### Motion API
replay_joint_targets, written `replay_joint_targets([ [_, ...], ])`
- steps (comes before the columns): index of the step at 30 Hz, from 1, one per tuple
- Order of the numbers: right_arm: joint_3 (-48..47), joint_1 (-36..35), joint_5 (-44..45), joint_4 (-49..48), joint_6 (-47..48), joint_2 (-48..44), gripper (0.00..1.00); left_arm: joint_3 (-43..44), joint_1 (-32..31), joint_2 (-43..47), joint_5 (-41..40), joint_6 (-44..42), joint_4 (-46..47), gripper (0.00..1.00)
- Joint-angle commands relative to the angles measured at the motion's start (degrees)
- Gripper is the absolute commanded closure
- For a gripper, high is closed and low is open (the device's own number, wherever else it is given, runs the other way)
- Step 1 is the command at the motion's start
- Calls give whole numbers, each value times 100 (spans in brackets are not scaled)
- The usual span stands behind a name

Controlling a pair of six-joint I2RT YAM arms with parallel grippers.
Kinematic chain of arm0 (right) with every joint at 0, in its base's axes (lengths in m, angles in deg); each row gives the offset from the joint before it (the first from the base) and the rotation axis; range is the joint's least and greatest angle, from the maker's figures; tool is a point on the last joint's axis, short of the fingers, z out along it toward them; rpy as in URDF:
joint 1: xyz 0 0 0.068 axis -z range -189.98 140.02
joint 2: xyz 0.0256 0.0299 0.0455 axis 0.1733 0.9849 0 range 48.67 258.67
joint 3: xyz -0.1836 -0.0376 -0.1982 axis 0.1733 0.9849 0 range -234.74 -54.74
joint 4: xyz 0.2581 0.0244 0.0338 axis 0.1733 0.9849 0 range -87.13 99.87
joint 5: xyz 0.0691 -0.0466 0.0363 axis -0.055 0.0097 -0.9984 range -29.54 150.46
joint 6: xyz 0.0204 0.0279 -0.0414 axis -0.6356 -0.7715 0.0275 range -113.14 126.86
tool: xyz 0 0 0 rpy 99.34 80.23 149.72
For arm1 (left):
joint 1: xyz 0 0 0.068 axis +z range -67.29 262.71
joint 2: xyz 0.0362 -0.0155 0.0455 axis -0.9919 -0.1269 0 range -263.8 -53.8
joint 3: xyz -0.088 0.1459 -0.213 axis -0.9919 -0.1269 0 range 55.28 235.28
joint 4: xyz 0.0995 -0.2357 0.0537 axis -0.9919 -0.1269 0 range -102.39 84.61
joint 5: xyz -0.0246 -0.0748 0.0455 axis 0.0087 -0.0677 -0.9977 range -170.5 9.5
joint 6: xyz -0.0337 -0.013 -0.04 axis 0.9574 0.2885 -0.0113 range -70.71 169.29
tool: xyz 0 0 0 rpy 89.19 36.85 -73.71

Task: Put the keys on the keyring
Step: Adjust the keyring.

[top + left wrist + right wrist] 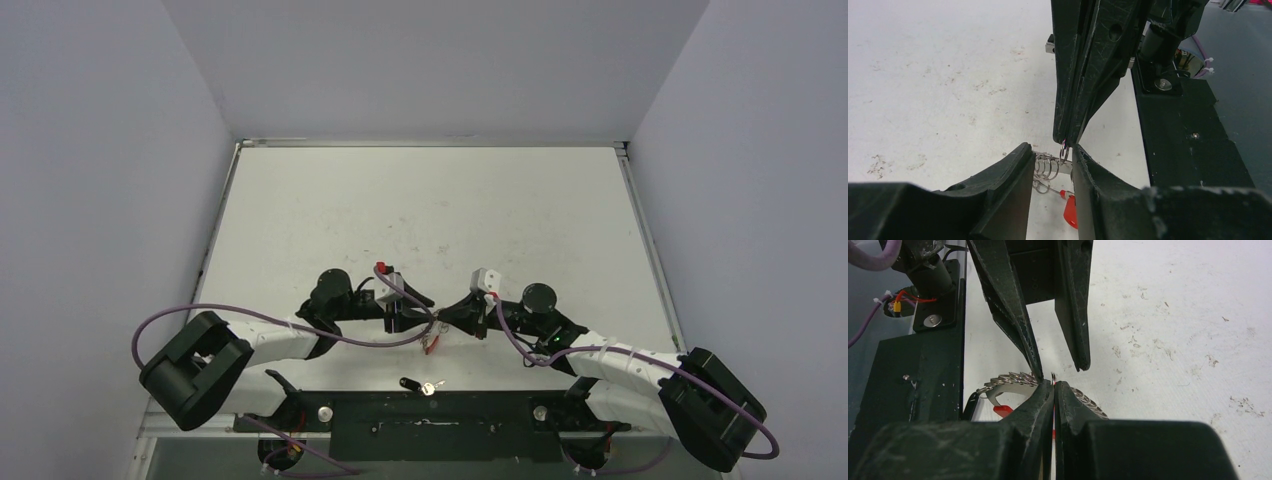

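The keyring (431, 338) hangs between both grippers near the table's front. Its arc of small silver rings (1008, 378) stands upright, and its red sleeve (1069, 211) hangs below. My left gripper (1050, 152) has its jaws partly open and still closing on the stack of strung rings (1047, 167) between them. My right gripper (1054, 383) is shut on one small silver ring (1064, 150) at the keyring's top, tip to tip with the left fingers (1034, 365). One loose key (420, 385) with a dark head lies on the table by the black base plate.
The black base plate (440, 415) and both arm bases run along the near edge. Purple cables (380, 340) loop beside each arm. Grey walls close in the stained white table (430, 210) on three sides.
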Motion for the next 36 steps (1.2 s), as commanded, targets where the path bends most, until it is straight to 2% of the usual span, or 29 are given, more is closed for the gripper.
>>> replay_joint_targets([
  [1, -10, -26, -133, -694, -83, -72, 100, -7, -84, -204, 108, 158, 607, 69],
  [7, -10, -26, -133, -735, -116, -107, 100, -42, -92, -301, 36, 95, 608, 71],
  [9, -2, -26, -133, -726, -116, -100, 100, -38, -86, -310, 34, 79, 608, 78],
  [12, 12, -26, -110, -718, -103, -98, 100, 5, -88, -311, 49, 62, 557, 100],
  [17, 29, -26, 94, -663, -107, -165, 100, 134, -84, -82, -43, -74, 115, 100],
  [18, 18, -26, 146, -601, -88, -207, 93, 174, -79, 22, -102, -158, -86, 100],
  [20, -28, -21, 248, -411, -27, -341, 73, 351, -89, 329, -241, -522, -776, 100],
  [21, -61, -22, 294, -277, 38, -435, 64, 473, -94, 549, -321, -750, -1428, 100],
  [24, -169, -10, 410, 302, 344, -839, 50, 836, -118, 1002, -578, -1388, -2794, 100],
  [30, -596, 9, 290, 1243, 892, -1114, 50, 1587, -265, 1410, -1221, -2304, -5013, 100],
  [36, -837, 9, -150, 1001, 866, -484, 55, 2267, -593, 1201, -1868, -3032, -6491, 100],
])
